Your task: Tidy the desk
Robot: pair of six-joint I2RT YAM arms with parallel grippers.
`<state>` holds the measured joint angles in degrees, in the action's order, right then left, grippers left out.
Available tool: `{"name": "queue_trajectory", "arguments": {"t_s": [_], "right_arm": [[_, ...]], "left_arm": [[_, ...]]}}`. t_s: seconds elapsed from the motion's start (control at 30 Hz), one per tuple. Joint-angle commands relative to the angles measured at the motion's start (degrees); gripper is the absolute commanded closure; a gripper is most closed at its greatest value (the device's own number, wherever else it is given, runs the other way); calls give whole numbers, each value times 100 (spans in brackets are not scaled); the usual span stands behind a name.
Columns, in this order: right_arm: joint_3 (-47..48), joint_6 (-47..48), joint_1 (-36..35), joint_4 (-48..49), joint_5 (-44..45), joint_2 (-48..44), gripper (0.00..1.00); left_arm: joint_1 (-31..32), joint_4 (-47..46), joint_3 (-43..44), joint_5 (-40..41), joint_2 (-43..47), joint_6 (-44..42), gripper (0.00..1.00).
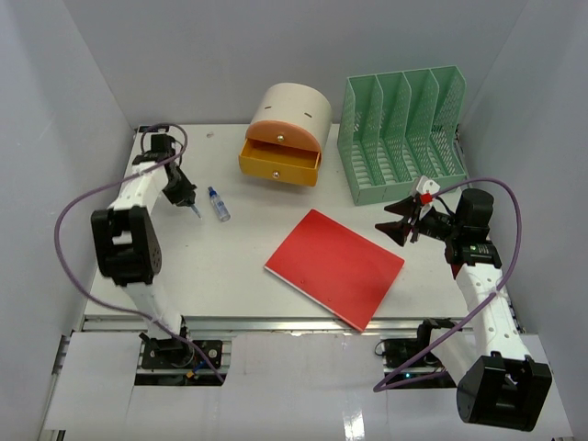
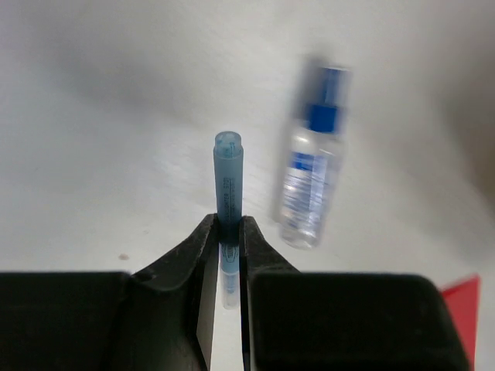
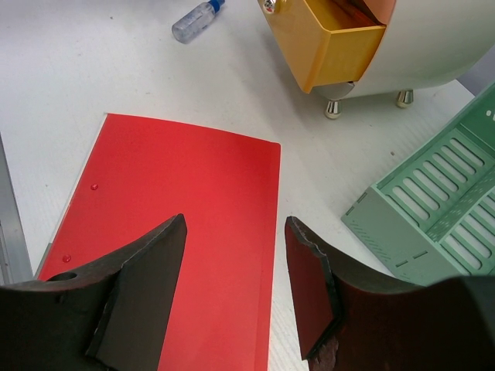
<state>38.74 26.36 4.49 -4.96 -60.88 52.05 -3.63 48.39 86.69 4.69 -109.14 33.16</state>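
The desk (image 1: 211, 266) is a white tabletop with several items on it. At its far left, my left gripper (image 1: 193, 209) is shut on a blue pen (image 2: 228, 174), whose capped end sticks out past the fingertips just above the surface. A small clear bottle with a blue cap (image 2: 309, 182) lies just right of the pen, also in the overhead view (image 1: 219, 204). My right gripper (image 1: 401, 223) hangs open and empty over the right edge of a red folder (image 3: 178, 216). In the right wrist view the right gripper (image 3: 236, 220) has its fingers well apart.
A green slotted file rack (image 1: 401, 133) stands at the back right. A cream box with an open orange drawer (image 1: 285, 133) sits at the back middle. The red folder (image 1: 335, 266) lies flat and askew near the front metal rail (image 1: 276, 323). White walls enclose the table.
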Motion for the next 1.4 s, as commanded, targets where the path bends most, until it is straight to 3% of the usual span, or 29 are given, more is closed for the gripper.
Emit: {"name": "queue_trajectory", "arguments": {"t_s": [0.0,0.03,0.23,0.3,0.43,0.6,0.73,0.87,1.07,1.2,1.3,1.37], "right_arm": [[51,-3,25,83,-170,-34,39],[46,-8,26,84,-170,-28,39],[28,-26,34,110,-169,11,39],[28,-24,34,110,-159,33,39],[19,-8,43,118,-119,42,39],[19,53,52,84,-83,95,39],[28,96,61,57,-40,111,39],[28,123,61,39,-30,121,39],[37,162,73,14,9,134,39],[37,177,96,-4,23,130,39],[45,269,96,-63,-42,153,38],[93,623,96,-339,-392,211,38]], "left_arm": [[62,-2688,-1426,-2854,2235,-1549,100],[135,-3327,-1695,-3277,2561,-1630,100],[984,-3328,-1331,-3865,2727,-2805,100],[1556,-3238,-1135,-3612,2699,-3783,100],[2261,-2932,-538,-2670,2319,-4935,100],[2803,-2988,-23,-1974,1750,-6426,100],[2921,-3246,435,-1693,1329,-6732,100],[2921,-3560,523,-1571,1031,-7197,93],[2921,-3573,831,-1493,534,-7168,87],[2921,-3738,631,-1302,472,-6982,64],[2930,-4219,318,-1157,691,-6743,38],[2924,-4457,131,-1118,911,-6549,30]]}}
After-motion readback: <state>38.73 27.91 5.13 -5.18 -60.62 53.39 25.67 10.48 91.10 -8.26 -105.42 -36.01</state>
